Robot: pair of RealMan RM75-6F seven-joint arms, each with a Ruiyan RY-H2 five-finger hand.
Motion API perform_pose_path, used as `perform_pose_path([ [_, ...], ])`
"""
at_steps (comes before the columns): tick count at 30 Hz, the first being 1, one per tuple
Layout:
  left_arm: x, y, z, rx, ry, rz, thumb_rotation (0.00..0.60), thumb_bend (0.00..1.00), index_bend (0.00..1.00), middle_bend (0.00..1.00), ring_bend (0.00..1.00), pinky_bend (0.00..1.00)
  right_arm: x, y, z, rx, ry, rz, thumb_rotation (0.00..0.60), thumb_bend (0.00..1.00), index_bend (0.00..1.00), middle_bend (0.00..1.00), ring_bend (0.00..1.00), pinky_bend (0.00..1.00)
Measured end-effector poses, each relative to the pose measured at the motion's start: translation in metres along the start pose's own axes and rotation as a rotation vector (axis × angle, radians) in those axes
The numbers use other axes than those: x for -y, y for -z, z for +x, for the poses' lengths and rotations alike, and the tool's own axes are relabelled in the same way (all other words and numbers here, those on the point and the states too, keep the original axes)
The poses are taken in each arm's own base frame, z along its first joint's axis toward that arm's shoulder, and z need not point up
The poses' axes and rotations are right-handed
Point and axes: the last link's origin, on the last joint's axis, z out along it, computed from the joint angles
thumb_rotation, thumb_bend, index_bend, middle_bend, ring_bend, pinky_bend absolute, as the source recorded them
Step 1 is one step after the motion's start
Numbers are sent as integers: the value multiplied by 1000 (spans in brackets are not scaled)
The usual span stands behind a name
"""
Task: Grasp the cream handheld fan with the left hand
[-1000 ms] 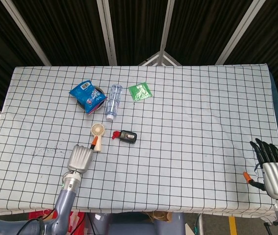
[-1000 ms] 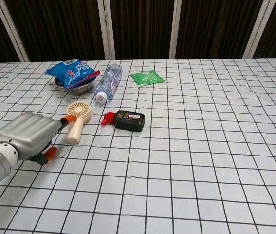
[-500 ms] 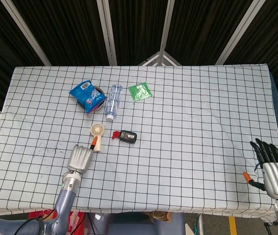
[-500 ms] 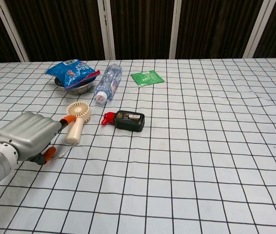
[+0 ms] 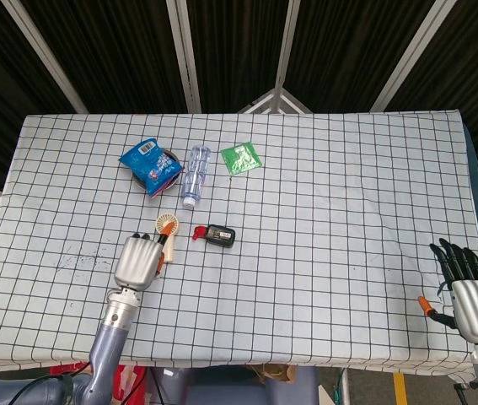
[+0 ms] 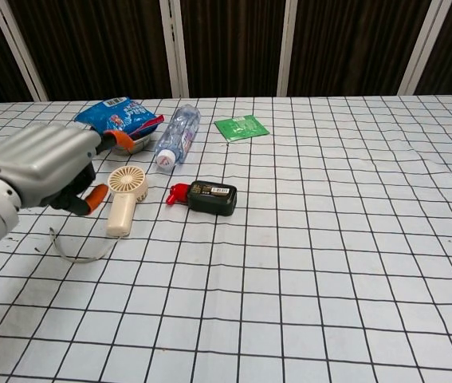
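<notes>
One cream fan (image 6: 125,197) flat, head away, handle nearward; left hand (image 6: 41,163) empty, fingers apart.

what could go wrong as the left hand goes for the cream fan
1. The left hand hangs above the cream handheld fan without holding it; closing off-centre might push the fan flat across the checked cloth instead of gripping it.
2. The black device with a red tip lies just right of the fan, so a sideways slip may knock it.
3. The thin strap loop beside the fan's handle could snag the fingers.
</notes>
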Motion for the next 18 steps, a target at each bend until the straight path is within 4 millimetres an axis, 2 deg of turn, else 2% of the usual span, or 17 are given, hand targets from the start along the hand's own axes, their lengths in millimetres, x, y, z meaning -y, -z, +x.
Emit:
perform_pose_path([
  [2,6,6,10,-32,17,-3,600,567,103,717,452,499,0,0,0,0,1,1,600,278,83,0,0,0],
  [4,13,14,17,-50,27,-3,600,441,33,542,325,350,0,0,0,0,1,1,600,279,83,0,0,0],
  [5,19,21,21,-56,31,0,600,344,4,411,228,227,0,0,0,-1,1,1,600,279,83,0,0,0],
  [6,25,26,23,-55,34,3,600,284,0,322,158,142,0,0,0,-1,2,1,600,279,84,0,0,0],
  [9,45,47,27,-33,29,18,600,145,0,72,10,3,0,0,0,-3,4,1,600,279,84,0,0,0],
  [11,62,63,29,-12,21,32,600,111,0,5,0,0,1,1,0,-4,5,1,600,279,83,0,0,0],
  [18,118,126,36,21,21,98,600,101,0,0,0,0,1,1,0,-10,10,1,600,279,84,0,0,0],
])
